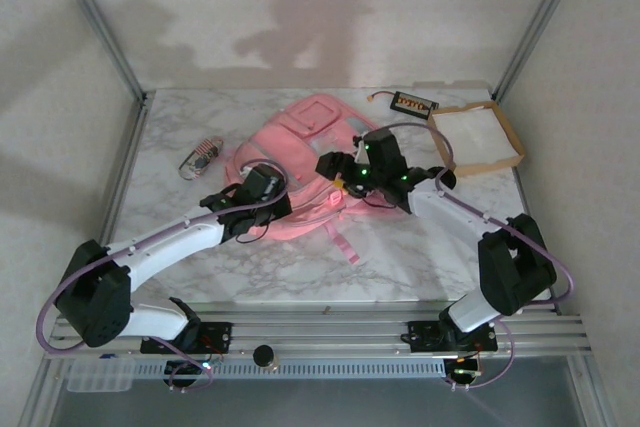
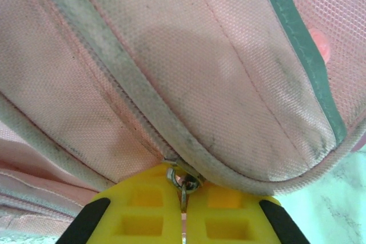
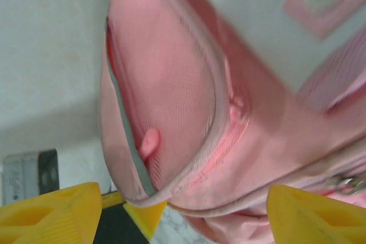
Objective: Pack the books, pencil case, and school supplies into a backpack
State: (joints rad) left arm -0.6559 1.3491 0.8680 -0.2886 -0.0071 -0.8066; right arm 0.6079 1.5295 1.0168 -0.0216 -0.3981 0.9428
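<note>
The pink backpack (image 1: 300, 142) is laid flat in the middle of the marble tabletop (image 1: 300, 272). Its straps are spread toward the near edge. Close up, its cloth is seen to be puffy and a bit dirty, and a pale zip line (image 2: 131, 95) is curved across it.

The left pincer (image 1: 265, 182) is set against the left side of the backpack. Its yellow fingers (image 2: 143, 210) are pressed together. The little metal zip pull (image 2: 183, 180) is pinched between them.

The right pincer (image 1: 342, 172) is held over the right side of the backpack. Its yellow fingers (image 3: 51, 212) are spread wide apart, so it is open. Between them the backpack's pink cloth is seen, with a grey-green band (image 3: 128, 147) along one edge.

Behind the backpack and to its right, a brown tray (image 1: 505, 142) with a white inside is set on the tabletop. A dark flat thing (image 1: 413, 103) with orange marks is laid behind the backpack, just beside the tray. What it is cannot be told.

To the left of the backpack, well apart from it, a small thing (image 1: 200, 157) is laid on the tabletop. It is too small to be made out.
</note>
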